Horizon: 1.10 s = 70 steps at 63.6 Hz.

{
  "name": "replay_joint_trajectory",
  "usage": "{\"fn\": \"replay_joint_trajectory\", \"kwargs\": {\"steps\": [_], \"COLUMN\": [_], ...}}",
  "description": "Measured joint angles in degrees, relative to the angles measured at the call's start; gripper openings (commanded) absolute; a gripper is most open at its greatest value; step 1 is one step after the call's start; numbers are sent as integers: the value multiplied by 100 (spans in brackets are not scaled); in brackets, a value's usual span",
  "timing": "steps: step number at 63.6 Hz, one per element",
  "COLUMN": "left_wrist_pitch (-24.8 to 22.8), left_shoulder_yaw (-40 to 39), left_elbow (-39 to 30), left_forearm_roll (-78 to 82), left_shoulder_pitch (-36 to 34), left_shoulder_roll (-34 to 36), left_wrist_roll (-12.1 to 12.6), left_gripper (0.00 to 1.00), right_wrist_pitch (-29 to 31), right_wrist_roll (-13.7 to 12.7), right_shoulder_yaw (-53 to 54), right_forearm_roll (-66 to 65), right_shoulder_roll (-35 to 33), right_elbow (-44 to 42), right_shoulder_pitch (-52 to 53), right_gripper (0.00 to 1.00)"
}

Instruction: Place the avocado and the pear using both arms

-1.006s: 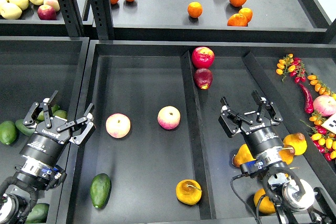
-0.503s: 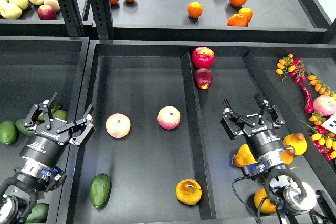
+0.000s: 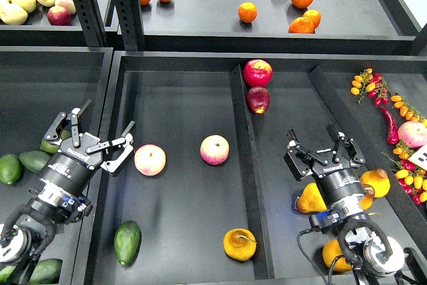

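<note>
The left gripper [image 3: 99, 135] has swung up-right, fingers wide and empty, while the right gripper [image 3: 323, 151] eased back, also wide; avocado [image 3: 127, 242] and pear [image 3: 239, 243] lie in the middle bin, seemingly placed

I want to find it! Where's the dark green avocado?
In the head view, the avocado lies at the bottom left of the middle tray, left of the pear.

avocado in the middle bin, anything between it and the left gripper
Nothing visible stands between them. The avocado lies alone near the front of the middle bin, and the left gripper, open, hangs above the bin's left wall. The nearest peach sits beside the gripper, off that line.
</note>
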Motion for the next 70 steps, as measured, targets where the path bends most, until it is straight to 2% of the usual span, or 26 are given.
{"fn": "replay_joint_trajectory", "kwargs": {"steps": [12,18,19,20,29,45,68,70], "left_wrist_pitch": [70,80,84,84,126,315,323,323], "left_shoulder_yaw": [499,868,1071,1123,1518,2314,4365,4752], "left_elbow": [74,79,87,88,96,18,-2,0], "left_forearm_roll": [56,171,282,311,674,1098,1108,1104], "left_shoulder_pitch": [-439,-766,-957,-1004,-1320,-1730,-3235,-3509], "left_shoulder_roll": [729,1163,1356,1397,1608,2051,2936,3106], "left_wrist_roll": [92,295,438,473,656,689,690,689], "left_gripper": [99,99,99,99,99,99,99,99], "right_wrist_pitch": [-23,-27,-32,-34,-46,-71,-675,-743], "right_wrist_roll": [4,10,11,10,11,13,18,19], "right_shoulder_yaw": [-56,-89,-102,-104,-113,-175,-176,-176], "right_forearm_roll": [76,87,89,89,90,98,480,540], "right_shoulder_roll": [0,0,0,0,0,0,0,0], "right_elbow": [-14,-30,-33,-33,-43,-139,-203,-211], "right_shoulder_pitch": [62,113,157,168,285,536,1290,1357], "right_gripper": [99,99,99,99,99,99,99,99]}}
